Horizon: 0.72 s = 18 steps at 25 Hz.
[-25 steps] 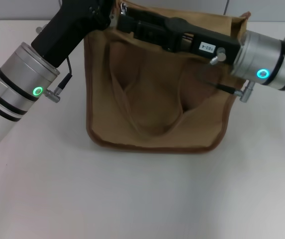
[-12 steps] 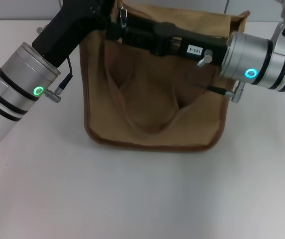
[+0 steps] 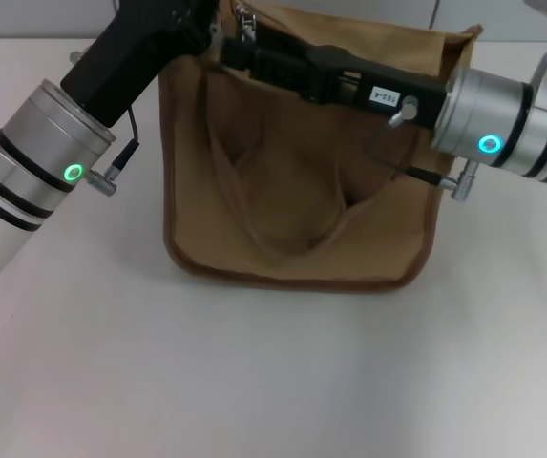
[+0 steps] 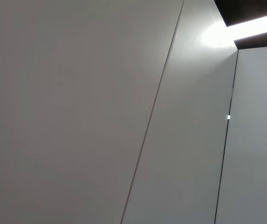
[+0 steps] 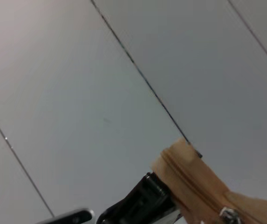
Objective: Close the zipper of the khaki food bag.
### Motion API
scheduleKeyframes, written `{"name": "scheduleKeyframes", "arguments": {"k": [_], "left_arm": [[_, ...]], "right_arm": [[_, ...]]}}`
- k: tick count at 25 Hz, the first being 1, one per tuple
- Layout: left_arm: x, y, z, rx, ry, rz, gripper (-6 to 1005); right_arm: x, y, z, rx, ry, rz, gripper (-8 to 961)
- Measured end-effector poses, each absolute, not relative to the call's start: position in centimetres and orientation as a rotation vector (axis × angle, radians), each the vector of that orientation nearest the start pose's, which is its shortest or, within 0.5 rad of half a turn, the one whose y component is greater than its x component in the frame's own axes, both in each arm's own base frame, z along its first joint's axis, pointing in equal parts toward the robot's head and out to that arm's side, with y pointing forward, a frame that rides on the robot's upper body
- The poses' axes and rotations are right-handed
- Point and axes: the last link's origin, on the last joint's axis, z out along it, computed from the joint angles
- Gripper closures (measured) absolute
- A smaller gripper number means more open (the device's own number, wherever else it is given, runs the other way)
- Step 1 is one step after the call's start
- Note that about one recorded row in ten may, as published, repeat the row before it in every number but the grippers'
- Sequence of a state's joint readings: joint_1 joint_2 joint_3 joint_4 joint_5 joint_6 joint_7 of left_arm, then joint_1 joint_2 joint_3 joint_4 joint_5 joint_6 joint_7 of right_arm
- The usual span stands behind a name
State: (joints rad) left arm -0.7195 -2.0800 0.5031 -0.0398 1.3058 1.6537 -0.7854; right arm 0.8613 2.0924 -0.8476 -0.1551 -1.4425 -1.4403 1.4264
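The khaki food bag [image 3: 292,191] stands on the white table, its looped handle hanging down the near side. My right gripper [image 3: 235,40] reaches across the bag's top to its far left end and is wide open at the zipper's silver pull tab [image 3: 244,14]. My left gripper [image 3: 206,24] comes in from the left and is shut on the bag's top left corner. In the right wrist view the tan zipper end [image 5: 189,172] sticks out with the pull tab [image 5: 229,214] close behind it, and the black left gripper [image 5: 140,205] holds that end. Most of the zipper line is hidden under the right arm.
The white table [image 3: 273,382] spreads out in front of the bag. A pale panelled wall stands behind it, and the left wrist view shows only that wall. A thin cable [image 3: 125,157] hangs off the left arm beside the bag.
The right gripper pushed left along the bag's top, dragging the bag slightly left, then eased back right. The bag has returned to about where it stood. The left arm has held still.
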Motion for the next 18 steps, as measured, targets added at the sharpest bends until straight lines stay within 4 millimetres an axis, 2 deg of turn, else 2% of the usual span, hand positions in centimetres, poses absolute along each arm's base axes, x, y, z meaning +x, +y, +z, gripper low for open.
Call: {"name": "scheduleKeyframes", "arguments": {"k": [7, 12, 16, 18], "left_arm": [[-19.44, 35.08, -1.76, -2.004, -0.465, -1.565, 976], [-19.44, 35.07, -1.78, -2.005, -0.464, -1.565, 976], [-19.52, 35.02, -1.78, -2.004, -0.467, -1.564, 976], [-19.58, 34.97, -1.79, -2.004, -0.469, -1.563, 976]], "right_arm": [[14.98, 37.96, -5.89, -2.572, 0.974, 1.329, 304], [14.7, 37.98, -6.13, -2.601, 0.958, 1.304, 511], [14.66, 37.99, -6.14, -2.603, 0.956, 1.303, 752], [14.61, 37.97, -6.13, -2.605, 0.954, 1.306, 831]]}}
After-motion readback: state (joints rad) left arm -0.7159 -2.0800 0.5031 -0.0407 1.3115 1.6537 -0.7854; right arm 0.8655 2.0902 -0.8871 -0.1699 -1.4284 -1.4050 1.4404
